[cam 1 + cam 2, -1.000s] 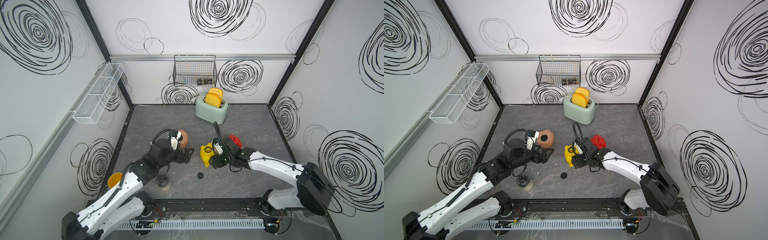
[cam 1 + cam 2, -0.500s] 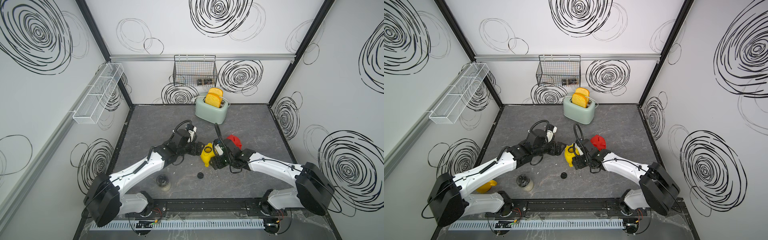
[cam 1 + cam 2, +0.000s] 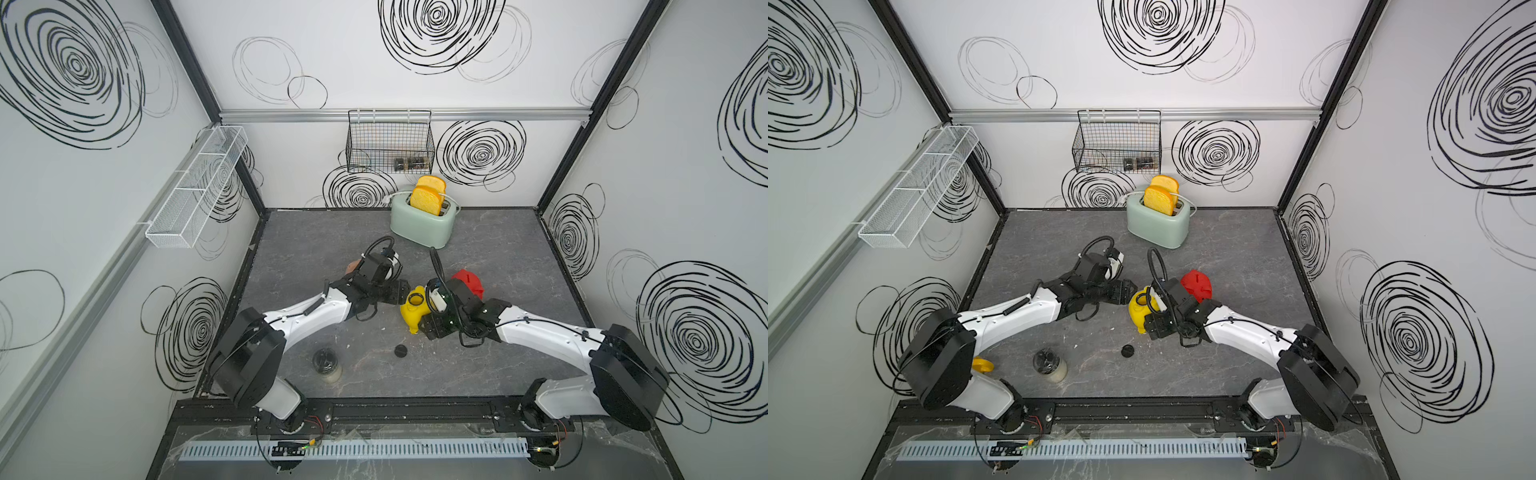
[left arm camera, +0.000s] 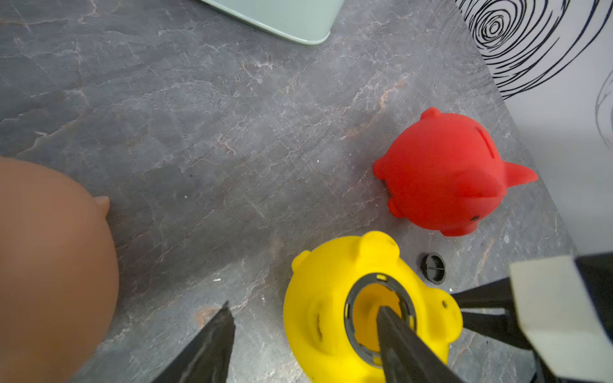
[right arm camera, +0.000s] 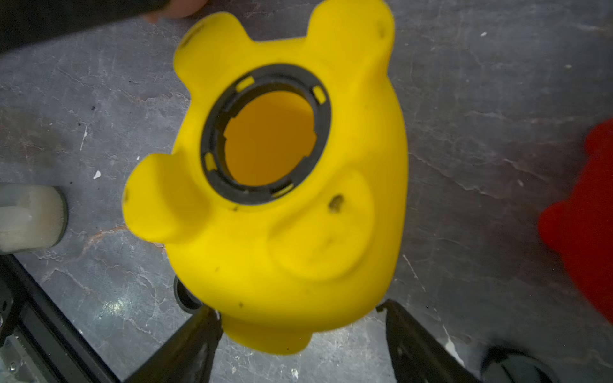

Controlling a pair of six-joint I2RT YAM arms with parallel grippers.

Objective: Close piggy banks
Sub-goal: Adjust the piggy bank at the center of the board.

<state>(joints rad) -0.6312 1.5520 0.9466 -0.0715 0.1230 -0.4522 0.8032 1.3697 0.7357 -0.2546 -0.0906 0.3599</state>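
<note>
Yellow pig (image 3: 411, 309) is in front of the toaster (image 3: 422, 226), belly up with its round hole open. The right gripper (image 5: 298, 311) clamps it at one end, fingers set wide. The left gripper (image 4: 304, 308) is partly spread and holds nothing: one finger over the hole, the other outside the body. Red pig (image 3: 469, 280) lies nearer the toaster. Pink pig (image 4: 49, 265) is mostly hidden behind the left arm. A black cap (image 3: 400, 351) lies farther from the toaster than the yellow pig
</note>
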